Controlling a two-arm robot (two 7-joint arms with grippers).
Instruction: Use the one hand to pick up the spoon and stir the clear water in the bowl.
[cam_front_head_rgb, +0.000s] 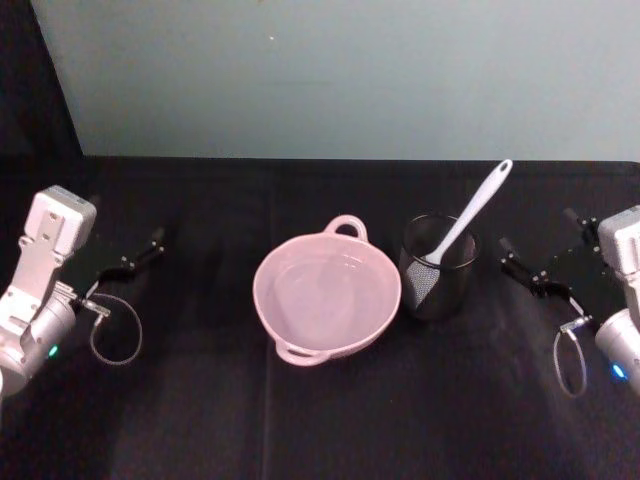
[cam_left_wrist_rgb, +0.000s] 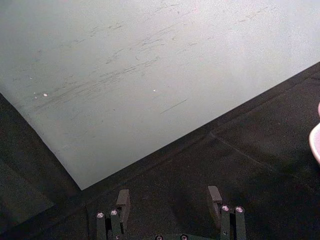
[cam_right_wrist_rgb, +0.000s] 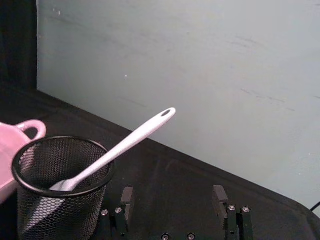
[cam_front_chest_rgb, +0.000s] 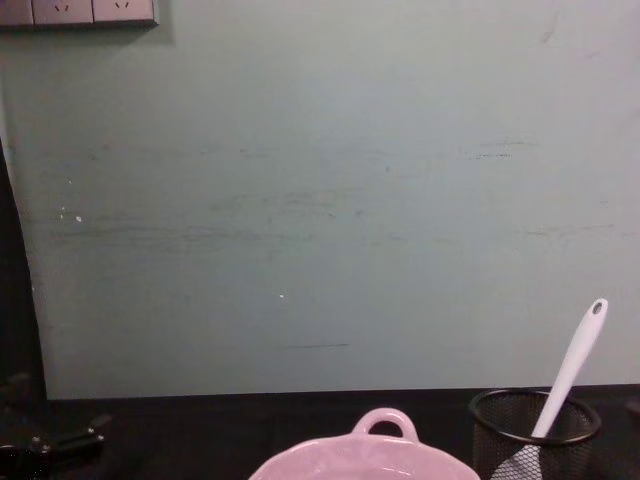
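Observation:
The pale pink bowl (cam_front_head_rgb: 327, 297) sits mid-table with loop handles at its far and near rim; clear water lies in it, barely visible. Just right of it stands a black wire-mesh cup (cam_front_head_rgb: 438, 266) holding the white spoon (cam_front_head_rgb: 470, 212), blade down, handle leaning up and back to the right. In the right wrist view the spoon (cam_right_wrist_rgb: 125, 145) slants out of the cup (cam_right_wrist_rgb: 60, 190). My right gripper (cam_front_head_rgb: 548, 258) hovers open to the right of the cup, apart from it. At the table's left, well clear of the bowl, my left gripper (cam_front_head_rgb: 135, 257) is open and empty.
The table is covered in black cloth (cam_front_head_rgb: 330, 420). A pale green wall (cam_front_chest_rgb: 320, 200) rises behind its far edge. Open cloth lies in front of the bowl and between each gripper and the objects.

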